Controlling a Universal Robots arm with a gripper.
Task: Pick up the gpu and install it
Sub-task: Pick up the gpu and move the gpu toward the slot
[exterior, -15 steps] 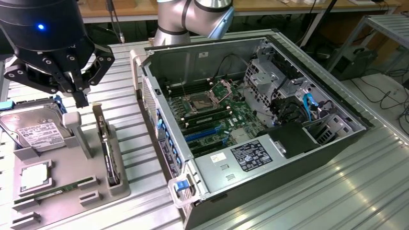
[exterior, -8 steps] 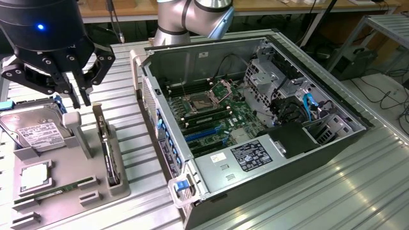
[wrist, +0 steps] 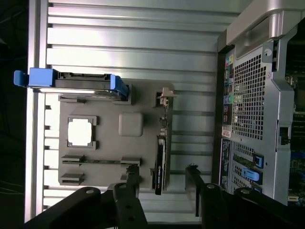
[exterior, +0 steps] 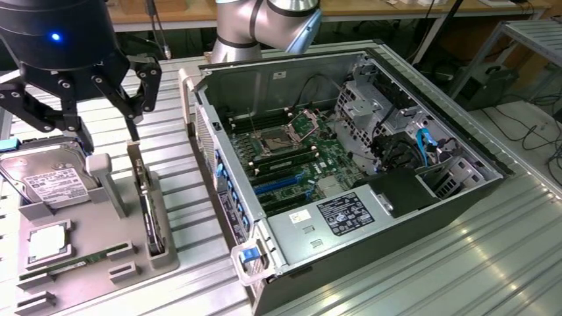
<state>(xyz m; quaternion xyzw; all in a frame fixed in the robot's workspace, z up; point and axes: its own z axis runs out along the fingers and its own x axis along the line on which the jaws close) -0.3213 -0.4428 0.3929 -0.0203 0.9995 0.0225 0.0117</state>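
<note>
The gpu [exterior: 146,201] stands on edge in a slot of the grey holder tray [exterior: 92,220], dark and thin, with its pale bracket at the far end. My gripper [exterior: 110,141] hangs above the tray, a little short of the card, fingers pointing down. In the wrist view the gpu [wrist: 161,157] runs edge-on between the two black fingers [wrist: 133,179], which stand well apart on either side of its near end without touching it. The gripper [wrist: 163,183] is open and holds nothing.
The open computer case [exterior: 491,164] lies at the exterior view's right, motherboard and blue slots exposed; its rear panel [wrist: 257,95] sits close beside the tray. On the tray [wrist: 109,150] are a silver hard drive [exterior: 49,178], a processor [exterior: 49,240] and a memory stick [exterior: 79,260].
</note>
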